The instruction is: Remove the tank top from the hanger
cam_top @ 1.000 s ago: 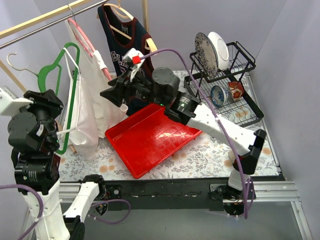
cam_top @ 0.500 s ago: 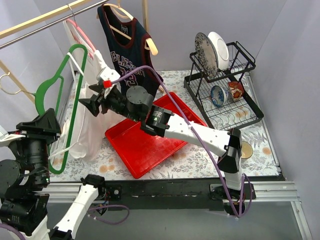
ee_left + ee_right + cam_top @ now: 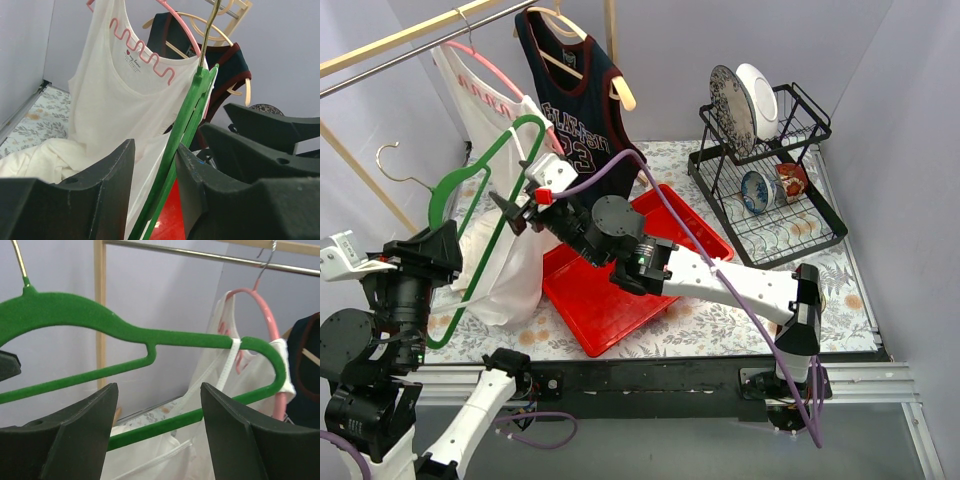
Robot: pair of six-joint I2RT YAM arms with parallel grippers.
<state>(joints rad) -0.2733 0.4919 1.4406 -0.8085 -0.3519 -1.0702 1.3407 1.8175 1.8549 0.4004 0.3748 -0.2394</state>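
Seen from above, the green hanger is off the rail and tilts steeply over the table's left edge. The left fingers are clenched on its shoulder, near the hook. The white tank top hangs from the hanger's upper end and slumps in a heap onto the table, its hem just beside the red tray in the middle. The right fingers reach in from the tray side at the hanger's upper end. Close behind, a second white top on a pink hanger and a navy jersey hang along the far edge. A dish rack fills the far right corner.

In the left wrist view, the green bar runs up between the two dark fingers. It presses on the right one, and white cloth shows in the slit beside the left one. The tank top's body bunches low on the left. The second top, with its pink scalloped trim, hangs right behind the hanger.

In the right wrist view, the right fingers are released and spread wide, with only the lower green bar crossing the gap between them. A narrow white strap loops over the upper arm near its curved end. The pink hanger crowds that end, touching or nearly so, and a wooden post stands behind
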